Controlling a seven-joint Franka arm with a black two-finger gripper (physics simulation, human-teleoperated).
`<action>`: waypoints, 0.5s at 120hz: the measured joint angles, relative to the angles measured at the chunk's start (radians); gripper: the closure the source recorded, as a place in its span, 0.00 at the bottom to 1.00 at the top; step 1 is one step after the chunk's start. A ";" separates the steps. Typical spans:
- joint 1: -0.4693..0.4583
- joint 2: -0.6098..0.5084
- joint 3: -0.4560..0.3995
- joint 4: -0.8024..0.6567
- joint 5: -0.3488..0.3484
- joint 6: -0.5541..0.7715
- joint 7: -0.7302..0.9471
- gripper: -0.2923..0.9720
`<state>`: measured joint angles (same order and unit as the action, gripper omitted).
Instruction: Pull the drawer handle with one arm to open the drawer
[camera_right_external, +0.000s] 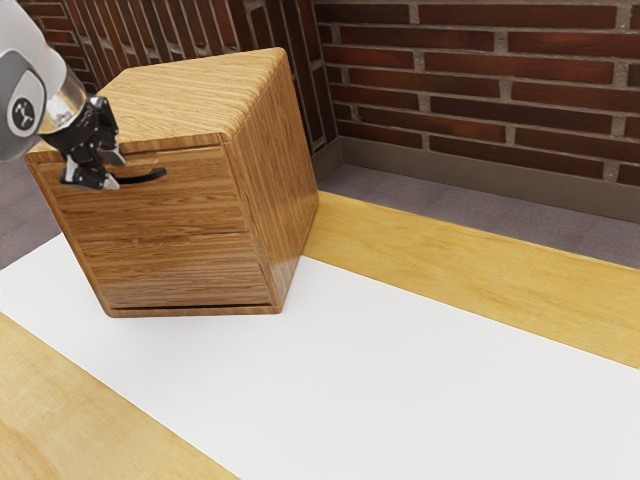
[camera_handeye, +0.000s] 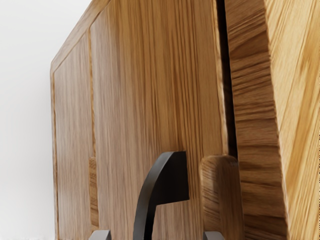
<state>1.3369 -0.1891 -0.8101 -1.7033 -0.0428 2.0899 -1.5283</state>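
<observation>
A wooden cabinet stands tilted on the white tabletop. Its top drawer front carries a black curved handle. My gripper is at the handle's end nearest the exterior view's left, fingers pointing at the drawer front. In the wrist view the black handle rises between my two fingertips, with a gap on each side, so the gripper is open around it. A thin dark gap runs between the drawer front and the cabinet's top panel.
A lower drawer front sits beneath the top one. The white table surface stretches toward the exterior view's right, with wooden strips along it. A brick wall stands behind.
</observation>
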 joint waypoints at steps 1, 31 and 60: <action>0.000 0.001 0.000 0.000 -0.001 0.002 0.001 0.62; -0.009 0.015 0.001 -0.014 -0.012 0.029 0.012 0.63; -0.014 0.025 0.002 -0.016 -0.013 0.040 0.018 0.65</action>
<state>1.3234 -0.1639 -0.8084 -1.7196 -0.0560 2.1298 -1.5103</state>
